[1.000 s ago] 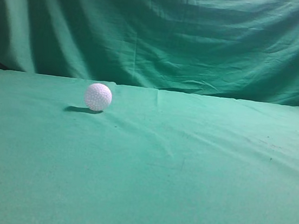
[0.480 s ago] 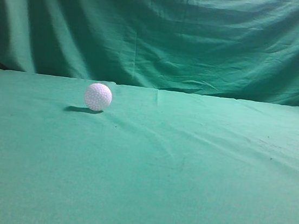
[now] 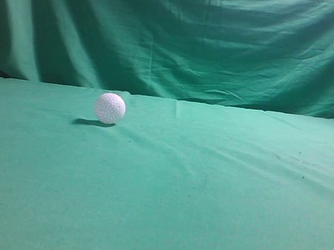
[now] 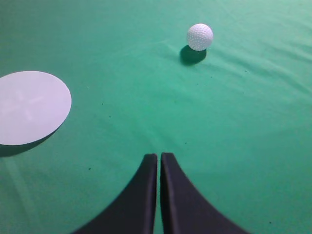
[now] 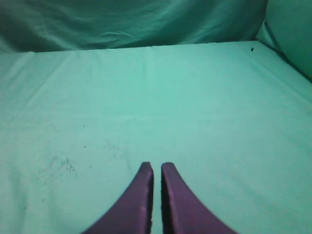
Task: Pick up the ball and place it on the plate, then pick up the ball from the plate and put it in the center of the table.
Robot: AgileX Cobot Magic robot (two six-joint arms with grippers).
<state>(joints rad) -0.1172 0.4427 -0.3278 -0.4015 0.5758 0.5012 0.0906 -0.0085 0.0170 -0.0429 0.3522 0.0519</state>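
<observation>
The white dimpled ball (image 3: 110, 107) rests on the green cloth table (image 3: 207, 191), left of centre near the far edge. It also shows in the left wrist view (image 4: 200, 36), far ahead and to the right of my left gripper (image 4: 159, 156), which is shut and empty. A flat white round plate (image 4: 29, 107) lies at the left edge of that view, apart from the ball. My right gripper (image 5: 156, 165) is shut and empty over bare cloth. Neither gripper shows in the exterior view.
A draped green cloth backdrop (image 3: 178, 35) hangs behind the table's far edge. In the right wrist view the table's right edge (image 5: 287, 68) runs along the upper right, with cloth beyond it.
</observation>
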